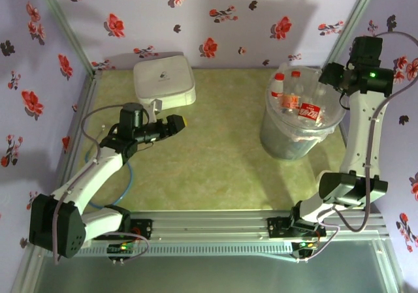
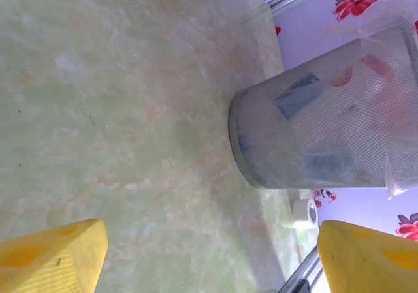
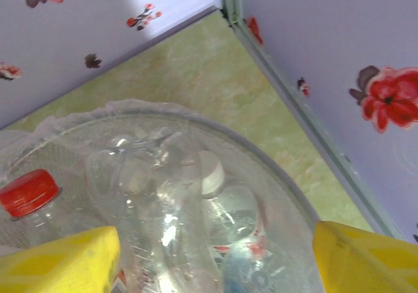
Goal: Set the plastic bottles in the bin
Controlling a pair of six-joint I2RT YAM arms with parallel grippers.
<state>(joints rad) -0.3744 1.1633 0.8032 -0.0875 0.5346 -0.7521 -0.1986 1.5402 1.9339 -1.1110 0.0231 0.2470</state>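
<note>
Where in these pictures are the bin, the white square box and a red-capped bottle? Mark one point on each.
bin point(image 1: 281, 144): top external view, on its grey side wall.
white square box point(image 1: 164, 79): top external view, middle of its lid.
red-capped bottle point(image 3: 27, 192): right wrist view, on its red cap.

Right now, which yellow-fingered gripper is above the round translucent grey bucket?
The right gripper, open over clear plastic bottles in the bucket; the left gripper sits away, facing its side.

- Left arm point(image 1: 98, 169) reaches from its 7 o'clock base toward 1 o'clock; left pincer point(image 1: 181, 123) points to 3 o'clock, yellow fingers point(image 2: 52, 257) spread wide.
- Right arm point(image 1: 360, 136) rises toward 12 o'clock, wrist bent to 9 o'clock; right pincer point(image 1: 324, 79) gapes too.
</note>
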